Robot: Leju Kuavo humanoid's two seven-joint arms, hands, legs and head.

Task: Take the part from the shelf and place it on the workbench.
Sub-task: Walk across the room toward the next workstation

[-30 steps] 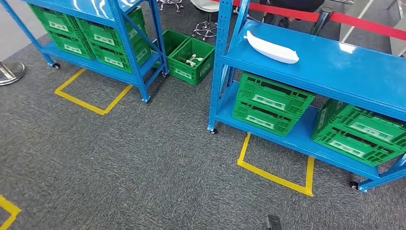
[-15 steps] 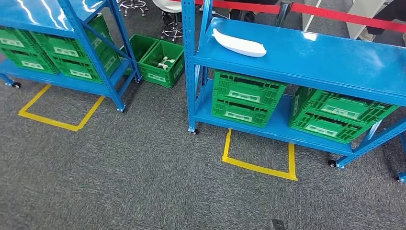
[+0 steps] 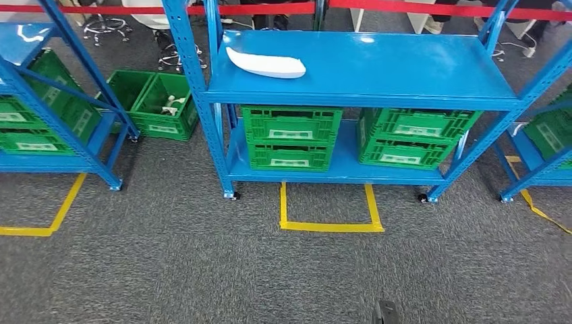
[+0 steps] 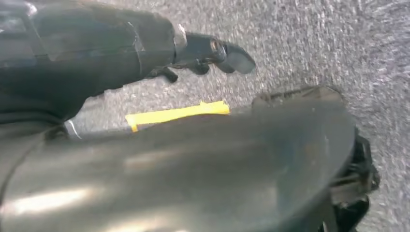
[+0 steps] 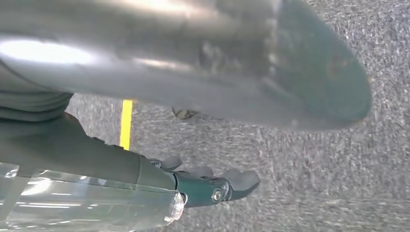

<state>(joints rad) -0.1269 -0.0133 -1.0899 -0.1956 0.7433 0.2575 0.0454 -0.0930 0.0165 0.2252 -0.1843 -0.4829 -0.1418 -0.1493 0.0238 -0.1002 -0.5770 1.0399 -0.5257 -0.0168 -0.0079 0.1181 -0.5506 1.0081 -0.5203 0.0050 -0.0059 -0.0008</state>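
Note:
A long white part (image 3: 265, 64) lies on the top board of the blue shelf (image 3: 378, 67) straight ahead, near its left end. My left hand (image 4: 203, 50) hangs beside my body over the grey carpet, fingers stretched out with nothing in them. My right hand (image 5: 203, 186) hangs the same way, fingers apart and holding nothing. Both hands are far from the shelf and the part.
Green crates (image 3: 290, 135) (image 3: 408, 135) fill the shelf's lower board. A yellow tape square (image 3: 330, 226) marks the carpet before it. More blue shelves stand at left (image 3: 40, 121) and right (image 3: 546, 135). Green floor crates (image 3: 152, 101) sit between shelves. A red barrier (image 3: 270, 8) runs behind.
The whole picture has swung: the camera turned, so the shelf with the white part went from the right side, seen at an angle, to the centre, seen square-on.

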